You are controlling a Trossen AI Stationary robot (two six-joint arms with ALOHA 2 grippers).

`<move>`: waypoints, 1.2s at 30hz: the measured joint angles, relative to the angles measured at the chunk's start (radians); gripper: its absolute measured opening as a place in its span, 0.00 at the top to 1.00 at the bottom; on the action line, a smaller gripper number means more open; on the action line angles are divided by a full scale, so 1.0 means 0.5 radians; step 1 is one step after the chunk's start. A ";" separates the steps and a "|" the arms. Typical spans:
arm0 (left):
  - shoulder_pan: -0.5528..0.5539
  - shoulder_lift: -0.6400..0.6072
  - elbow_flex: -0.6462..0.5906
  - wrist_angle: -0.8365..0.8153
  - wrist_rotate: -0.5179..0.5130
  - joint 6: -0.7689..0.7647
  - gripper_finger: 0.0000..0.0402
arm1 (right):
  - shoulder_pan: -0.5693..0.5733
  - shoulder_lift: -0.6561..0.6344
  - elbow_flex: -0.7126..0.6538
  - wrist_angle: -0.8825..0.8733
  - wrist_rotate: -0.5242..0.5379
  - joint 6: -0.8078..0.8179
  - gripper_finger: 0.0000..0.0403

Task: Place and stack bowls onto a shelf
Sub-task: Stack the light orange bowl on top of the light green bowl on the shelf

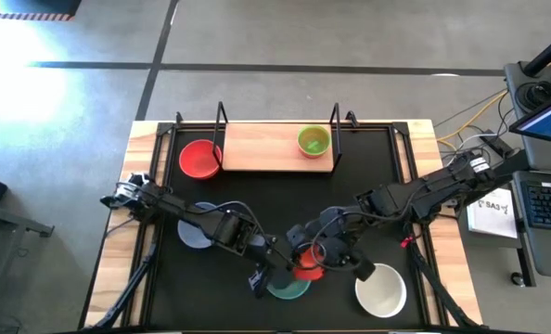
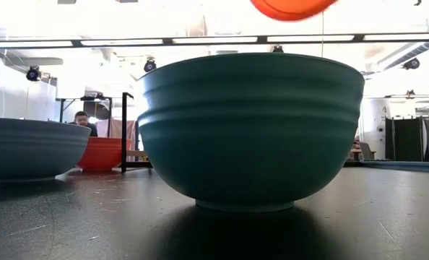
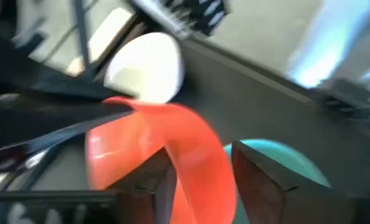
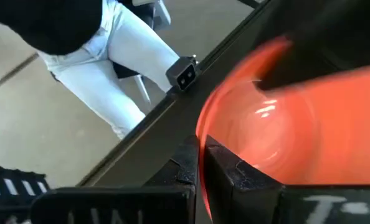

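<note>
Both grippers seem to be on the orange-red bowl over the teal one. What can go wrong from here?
1. The right gripper pinches the rim of the orange-red bowl, and the left gripper is open around it. If they pull apart, it may twist or slip.
2. It hangs above the teal bowl; dropped, it would likely land in it rather than on the shelf.
3. The arms cross close beside the white bowl; a swing could knock it.

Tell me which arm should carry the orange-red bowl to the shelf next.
Right, probably. The right gripper is shut on the rim of the orange-red bowl, holding it above the teal bowl. The left gripper is at the same bowl, but its fingers are open. The shelf has bare board.
</note>
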 joint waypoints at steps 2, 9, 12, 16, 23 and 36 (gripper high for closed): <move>0.000 0.002 0.002 -0.012 -0.168 -0.040 0.61 | -0.004 -0.002 0.000 -0.020 -0.016 0.089 0.98; 0.018 -0.001 0.002 -0.144 -0.507 -0.193 0.51 | -0.068 -0.031 0.013 -0.186 0.062 0.465 0.98; 0.038 -0.003 0.002 -0.159 -0.622 -0.204 0.50 | -0.097 -0.031 0.013 -0.238 0.081 0.564 0.98; 0.085 -0.004 0.002 -0.191 -0.743 -0.330 0.48 | -0.149 -0.032 0.013 -0.365 0.093 0.678 0.98; 0.126 -0.005 0.001 -0.451 -1.016 -0.604 0.48 | -0.250 -0.078 0.011 -0.645 0.309 0.660 0.98; 0.283 -0.016 -0.017 -0.937 -1.170 -1.313 0.48 | -0.876 -0.196 0.010 -0.566 0.941 0.138 0.98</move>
